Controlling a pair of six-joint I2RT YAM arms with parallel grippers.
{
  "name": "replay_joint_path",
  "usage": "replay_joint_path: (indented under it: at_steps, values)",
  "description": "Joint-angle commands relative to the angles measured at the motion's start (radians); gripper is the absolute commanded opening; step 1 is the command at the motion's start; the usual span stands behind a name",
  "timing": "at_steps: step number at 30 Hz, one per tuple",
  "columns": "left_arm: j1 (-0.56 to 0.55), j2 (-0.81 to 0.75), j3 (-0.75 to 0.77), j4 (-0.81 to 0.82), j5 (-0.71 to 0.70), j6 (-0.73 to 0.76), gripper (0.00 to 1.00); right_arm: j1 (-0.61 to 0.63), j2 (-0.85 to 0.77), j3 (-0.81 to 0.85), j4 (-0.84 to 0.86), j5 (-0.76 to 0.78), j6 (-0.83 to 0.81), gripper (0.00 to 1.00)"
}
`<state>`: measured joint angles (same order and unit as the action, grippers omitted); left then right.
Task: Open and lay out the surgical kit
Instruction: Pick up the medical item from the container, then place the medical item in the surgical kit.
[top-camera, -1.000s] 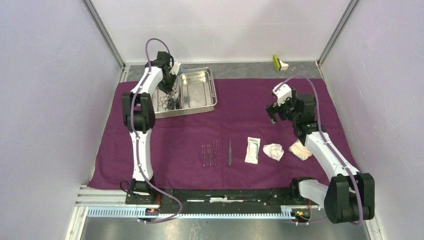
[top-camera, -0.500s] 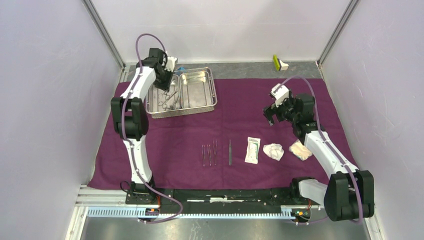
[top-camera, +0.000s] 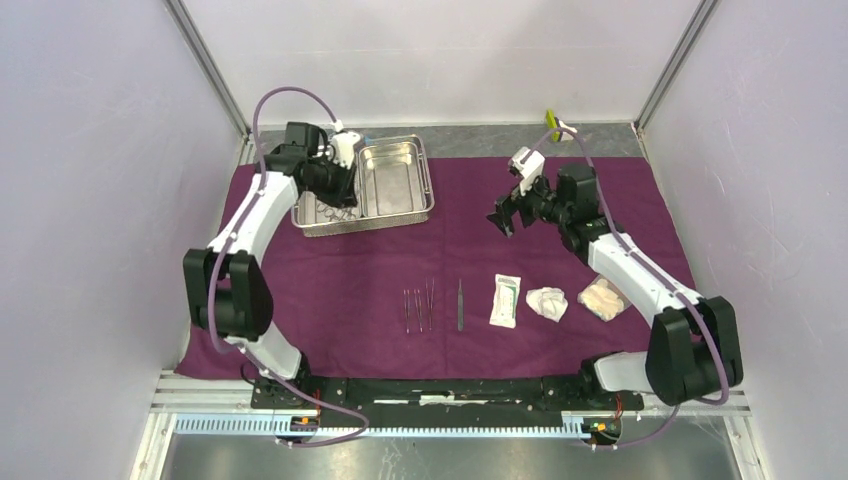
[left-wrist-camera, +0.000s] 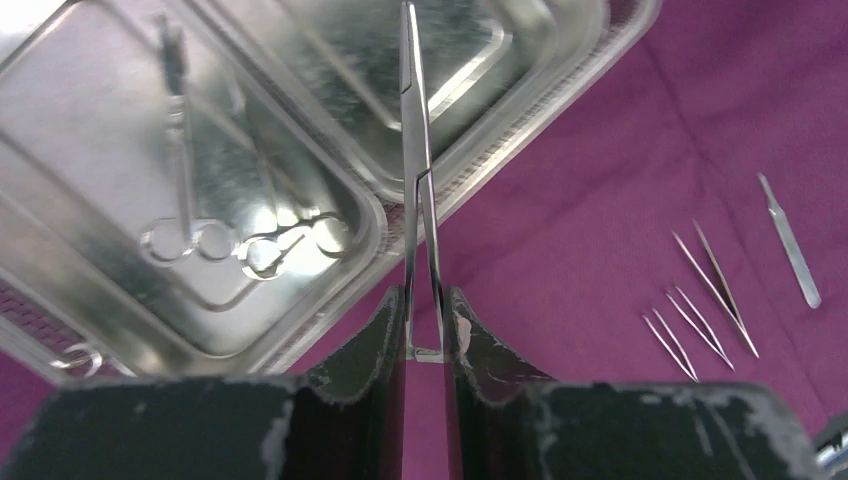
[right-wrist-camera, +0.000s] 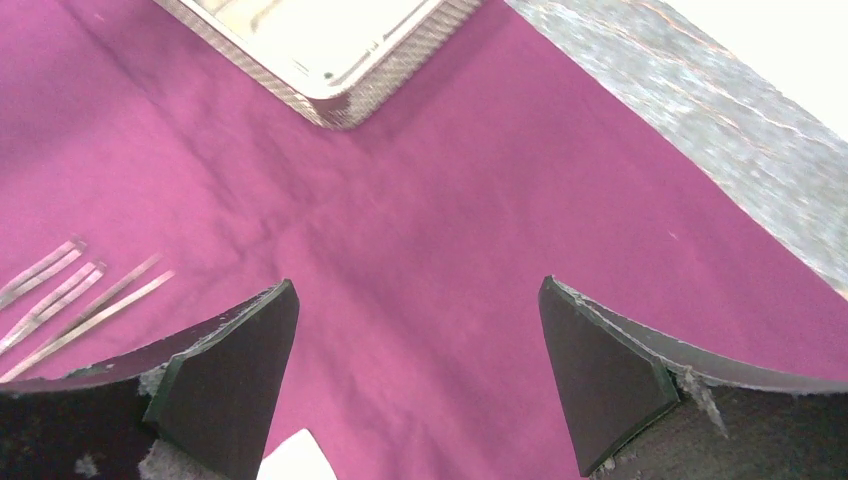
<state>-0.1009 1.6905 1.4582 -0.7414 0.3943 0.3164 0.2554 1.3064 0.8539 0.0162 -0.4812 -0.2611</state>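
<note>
Closest in, a tidy row is laid out on the purple cloth (top-camera: 350, 280): tweezers (top-camera: 418, 305), a white packet (top-camera: 506, 300) and gauze wads (top-camera: 547, 302), none touching. So the step in hand is probably getting one more piece added to that row. Further back, the left gripper (left-wrist-camera: 425, 300) is clamped shut on slim forceps (left-wrist-camera: 413, 120). They're pinched right at the handle end, with the tips pointing out over the tray rim. With that little held, the long end could swing, so the carry is best done slowly with the tool kept level. It should be brought over to the right gripper, which comes to meet it for a handover. The grip shouldn't be let go until the right gripper has closed on the forceps. The right gripper (right-wrist-camera: 415, 300) is spread wide and empty, hung over the cloth between tray and packet, and is moving in toward the left gripper to take the tool. Farthest back, the steel tray (top-camera: 392, 180) sits on the cloth, with ring-handled instruments (left-wrist-camera: 200, 240) in one compartment and the other bare.
</note>
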Motion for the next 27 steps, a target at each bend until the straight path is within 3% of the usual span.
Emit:
replay_joint_path:
  at_steps: [1, 6, 15, 27]
  values:
    - [-0.093, -0.147, -0.101, 0.077, 0.100, 0.076, 0.02, 0.057, 0.068, 0.079, 0.106, -0.107, 0.167, 0.98]
    - [-0.232, -0.247, -0.211, 0.108, 0.068, 0.104, 0.02, 0.114, 0.142, 0.111, 0.206, -0.186, 0.336, 0.98]
    - [-0.393, -0.275, -0.276, 0.135, -0.002, 0.118, 0.02, 0.157, 0.242, 0.073, 0.433, -0.327, 0.580, 0.95]
    - [-0.499, -0.297, -0.321, 0.193, -0.111, 0.120, 0.02, 0.163, 0.333, 0.006, 0.634, -0.394, 0.794, 0.84]
